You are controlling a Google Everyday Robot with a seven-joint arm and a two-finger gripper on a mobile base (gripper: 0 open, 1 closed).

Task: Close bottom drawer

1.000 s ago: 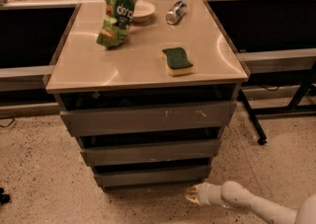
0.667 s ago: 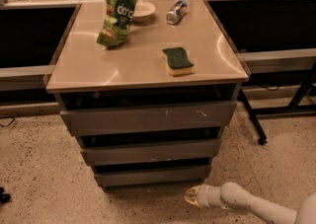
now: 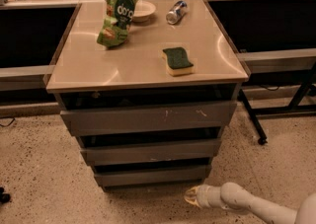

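Note:
The bottom drawer (image 3: 153,175) is the narrowest, plain dark-grey front, lowest of three under the beige cabinet top (image 3: 98,70). It sits close to the cabinet body, with a thin dark gap above it. My gripper (image 3: 193,196) is low near the floor, just below and right of the drawer's front edge, on the end of a white arm (image 3: 256,207) that comes in from the lower right. It looks close to the drawer front but I cannot tell if it touches.
The top drawer (image 3: 148,117) with pale scratches and the middle drawer (image 3: 150,150) stick out further. On the top lie a green chip bag (image 3: 116,13), a sponge (image 3: 177,60), a can (image 3: 176,12) and a bowl (image 3: 142,10). A table leg (image 3: 251,114) stands at right.

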